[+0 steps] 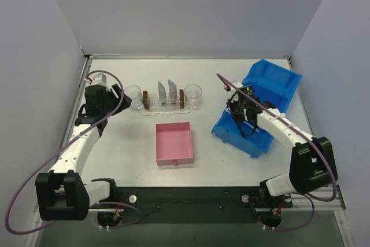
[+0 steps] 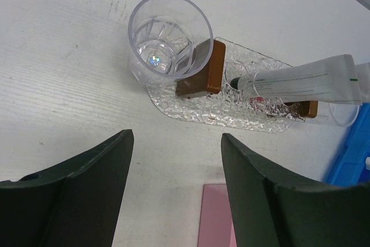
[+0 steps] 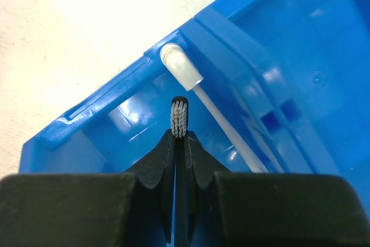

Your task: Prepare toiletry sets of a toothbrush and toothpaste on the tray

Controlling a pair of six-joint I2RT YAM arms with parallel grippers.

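Right end effector point(image 3: 180, 140) pinching toothbrush point(image 3: 179, 117), close beside blue bin point(image 3: 110, 98) wall.

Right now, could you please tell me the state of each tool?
Left tool: open, holding nothing.
Right tool: closed on a toothbrush.
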